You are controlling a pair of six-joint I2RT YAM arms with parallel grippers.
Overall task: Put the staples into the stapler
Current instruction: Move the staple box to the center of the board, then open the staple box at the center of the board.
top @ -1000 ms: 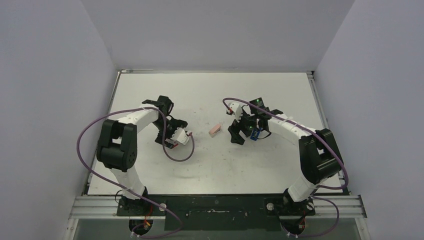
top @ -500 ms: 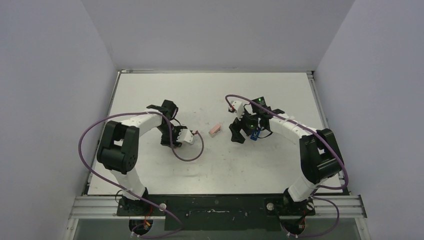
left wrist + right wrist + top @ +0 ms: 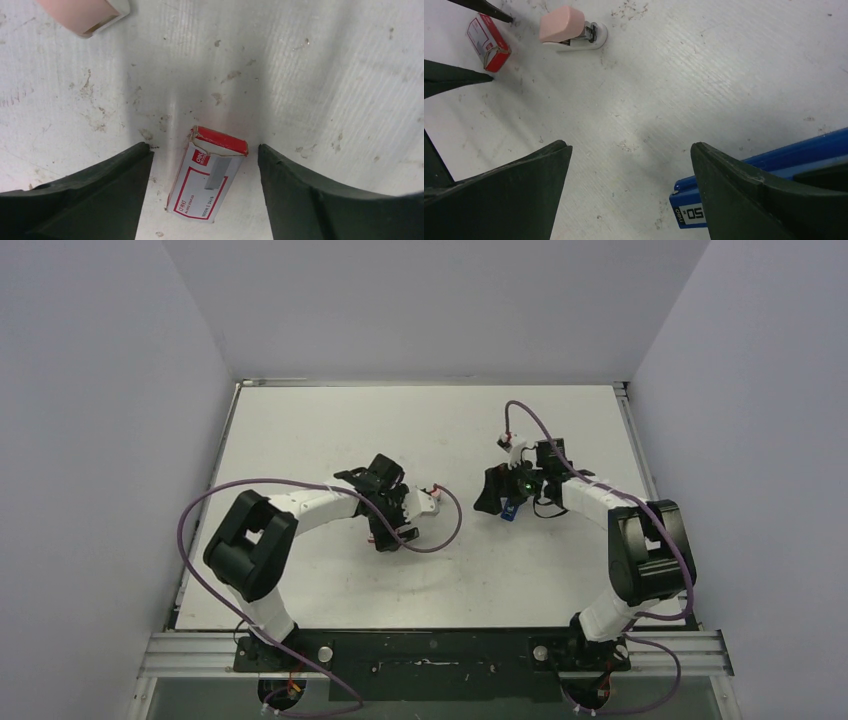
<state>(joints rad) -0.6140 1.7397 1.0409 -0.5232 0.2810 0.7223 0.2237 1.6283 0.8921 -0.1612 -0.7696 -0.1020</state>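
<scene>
Left end effector [image 3: 203, 148] — staples box [image 3: 207, 176] between jaws

Stapler [image 3: 804, 152] cut by frame edge; pink block [image 3: 75, 14] cropped at top.

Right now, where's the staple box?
Left wrist view: staple box lies on the table between the open fingers of the left gripper, pink block just beyond.

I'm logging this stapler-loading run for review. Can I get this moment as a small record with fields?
left gripper: open, straddling the staple box
staple box: flat on the table, flap open, not gripped
right gripper: open, empty
stapler: blue, partly behind the right gripper's finger
pink mini stapler: beside the box, apart
</scene>
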